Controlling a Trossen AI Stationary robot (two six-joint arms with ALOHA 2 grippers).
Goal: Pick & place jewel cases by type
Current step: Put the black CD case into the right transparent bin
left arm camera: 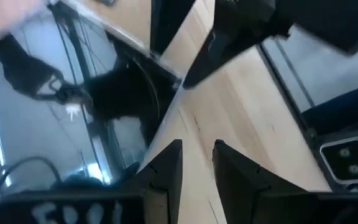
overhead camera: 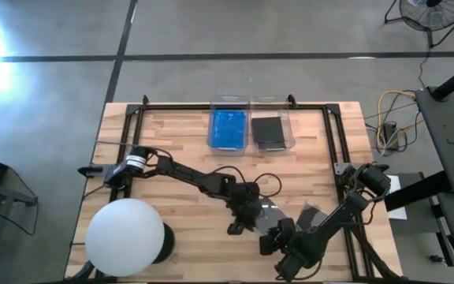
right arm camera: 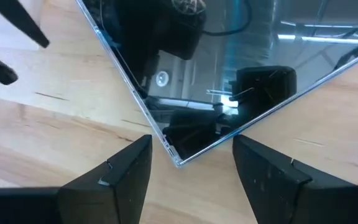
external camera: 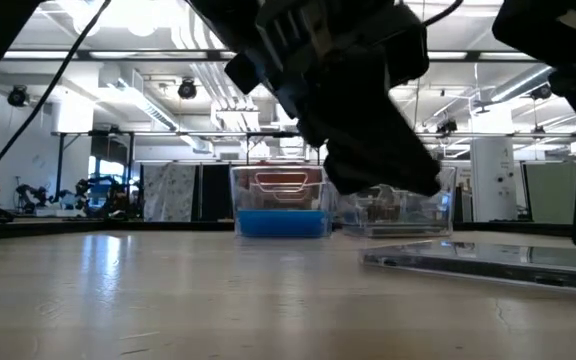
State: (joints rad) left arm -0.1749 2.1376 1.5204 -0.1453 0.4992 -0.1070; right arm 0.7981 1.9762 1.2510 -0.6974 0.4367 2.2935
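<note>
High view: I see both arms crowded at the table's (overhead camera: pixel 172 142) near edge, with bare wood open between them and the two bins at the far edge. The left gripper (overhead camera: pixel 235 229) and right gripper (overhead camera: pixel 268 244) flank a grey case (overhead camera: pixel 294 217) lying flat near the middle of the table's near half. The left bin (overhead camera: pixel 228 128) holds blue cases (overhead camera: pixel 228 126); the right bin (overhead camera: pixel 272 130) holds dark cases (overhead camera: pixel 269 131).

Low view: the grey case (external camera: pixel 488 262) lies flat on the wood at right, glossy, with the bins behind it, blue (external camera: pixel 280 222) filling the bottom of the left one.

Left wrist view: my left gripper (left arm camera: pixel 197 149) shows a narrow gap between its fingers, empty, over wood just beside the case's edge (left arm camera: pixel 166 118).

Right wrist view: my right gripper (right arm camera: pixel 191 149) stands half open, holding nothing, a corner of the mirror-like case (right arm camera: pixel 229 81) between its fingertips.
</note>
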